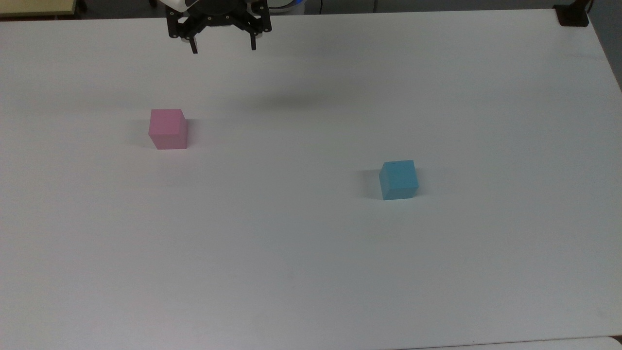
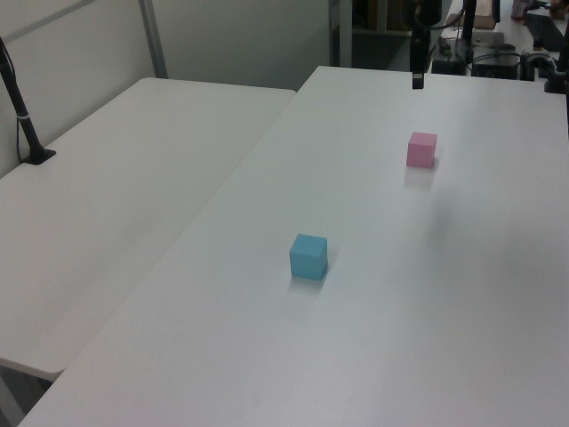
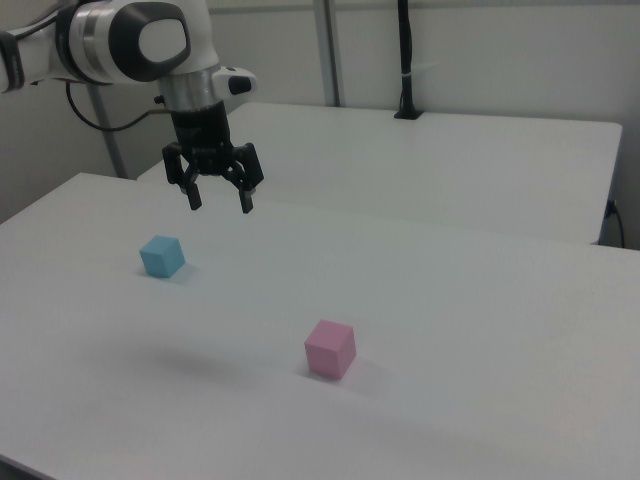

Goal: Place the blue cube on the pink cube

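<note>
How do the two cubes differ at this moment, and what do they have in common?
Colour: the blue cube is light cyan, the pink cube pastel pink. Place: in the top view, pink sits on the top view's left, blue lower on the top view's right. Nearness: pink lies nearer the open pincer, blue further away. Shared: similar size, plain matte faces, both flat on the table, untouched.

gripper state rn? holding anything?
Gripper: open, holding nothing, up in the air above the table. Blue cube and pink cube both sit apart on the table.
</note>
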Tool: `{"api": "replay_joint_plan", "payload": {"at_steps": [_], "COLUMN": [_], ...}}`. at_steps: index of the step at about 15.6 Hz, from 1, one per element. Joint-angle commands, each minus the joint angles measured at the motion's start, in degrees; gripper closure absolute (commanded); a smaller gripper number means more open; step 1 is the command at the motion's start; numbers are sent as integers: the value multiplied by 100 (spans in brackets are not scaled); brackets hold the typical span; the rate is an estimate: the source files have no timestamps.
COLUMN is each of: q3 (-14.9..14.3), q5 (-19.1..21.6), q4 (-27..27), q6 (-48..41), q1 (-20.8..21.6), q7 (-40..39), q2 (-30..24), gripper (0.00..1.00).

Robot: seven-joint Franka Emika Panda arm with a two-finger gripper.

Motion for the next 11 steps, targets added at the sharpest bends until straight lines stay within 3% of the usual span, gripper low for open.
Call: {"api": "replay_joint_plan", "payload": {"at_steps": [1,11], "q3": [119,119], "q5": [272,327], "q4": [-62,-79], "q6": [63,214], "q1": [-152,-92], "q7": [66,109], "q2": [1,46], "gripper": [0,0]}}
